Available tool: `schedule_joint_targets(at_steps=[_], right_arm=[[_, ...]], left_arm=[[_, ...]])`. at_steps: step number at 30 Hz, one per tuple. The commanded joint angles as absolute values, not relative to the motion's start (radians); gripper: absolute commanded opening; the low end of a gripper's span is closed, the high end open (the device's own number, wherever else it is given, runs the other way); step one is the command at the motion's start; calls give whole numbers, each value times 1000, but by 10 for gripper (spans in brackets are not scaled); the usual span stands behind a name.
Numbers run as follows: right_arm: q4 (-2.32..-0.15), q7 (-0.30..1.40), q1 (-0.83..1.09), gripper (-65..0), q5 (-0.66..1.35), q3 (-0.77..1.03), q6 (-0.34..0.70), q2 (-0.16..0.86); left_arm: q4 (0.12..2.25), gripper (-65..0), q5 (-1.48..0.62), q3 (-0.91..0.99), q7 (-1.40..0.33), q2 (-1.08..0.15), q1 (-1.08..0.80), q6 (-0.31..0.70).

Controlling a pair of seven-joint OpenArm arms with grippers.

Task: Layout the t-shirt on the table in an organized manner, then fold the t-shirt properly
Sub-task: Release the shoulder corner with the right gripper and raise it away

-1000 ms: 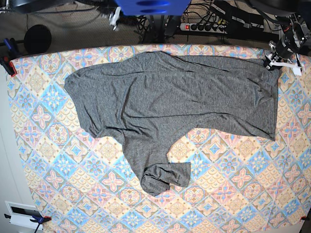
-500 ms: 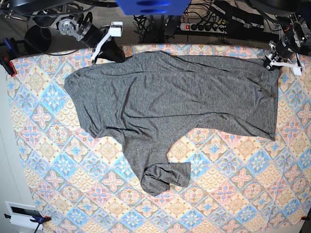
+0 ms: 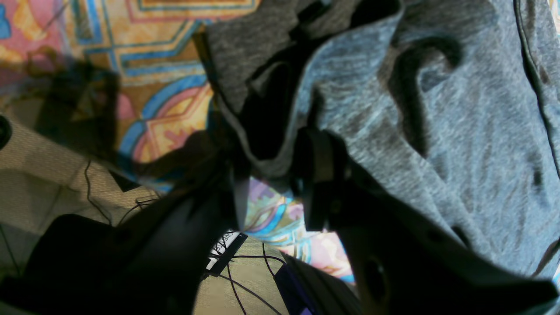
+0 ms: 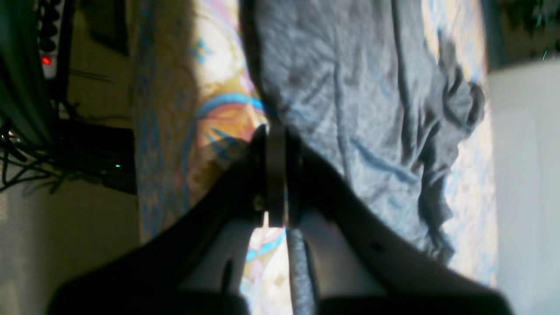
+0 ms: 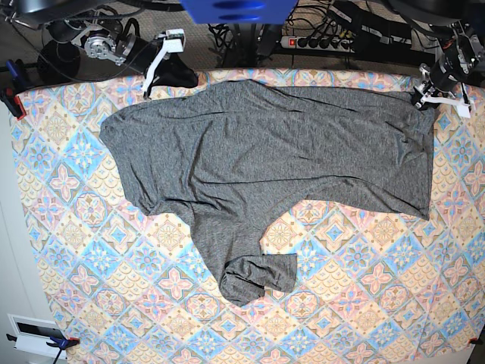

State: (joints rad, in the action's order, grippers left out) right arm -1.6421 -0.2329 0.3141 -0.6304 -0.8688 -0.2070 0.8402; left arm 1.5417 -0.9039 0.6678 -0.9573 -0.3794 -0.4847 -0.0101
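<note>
**Inspector A:** We record the change first. A second ago the arm at the far left of the base view was not over the bench point(image 5: 45, 227) at all; half a second ago its right hand point(image 5: 151, 76) had arrived at the far edge, beside the t-shirt point(image 5: 250, 159). Now it sits slightly further back and to the left, at the bench's rim. The garment's outline has not shifted between the three base views.

**Inspector B:** Agreed. What do we make of it for the task?

**Inspector A:** We judge the layout stage unfinished. The t-shirt lies spread across the far half of the bench, one sleeve trailing toward the near side with its cuff bunched. The right hand looks to be drawing back from the t-shirt, not pulling.

**Inspector B:** State of that hand?

**Inspector A:** Clenched, fingers pressed together in the right wrist view, with nothing between them; the fabric lies just beyond the tips.

**Inspector B:** And the other?

**Inspector A:** The left hand point(image 5: 428, 95) has held its place at the far right corner. In the left wrist view its fingers point(image 3: 319, 175) straddle a raised fold of the hem; it is grasping the t-shirt there, wrist angled down toward the bench edge.
</note>
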Motion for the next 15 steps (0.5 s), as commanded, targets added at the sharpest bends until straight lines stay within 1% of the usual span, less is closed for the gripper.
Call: schedule_joint_targets(at_steps=[1, 10, 13, 15], right_arm=[[-1658, -252, 329, -650, -642, -872, -216, 857], [-1658, -252, 366, -650, -645, -878, -209, 857], [-1658, -254, 364, -650, -645, -878, -134, 857], [-1658, -254, 364, -650, -645, -878, -107, 854]], left_arm=[[1544, -466, -891, 668, -969, -387, -489, -19], [1544, -466, -889, 667, -969, -354, -489, -19], [1544, -466, -889, 667, -969, -354, -489, -19], [1544, -466, -889, 667, -969, -354, -489, -19]])
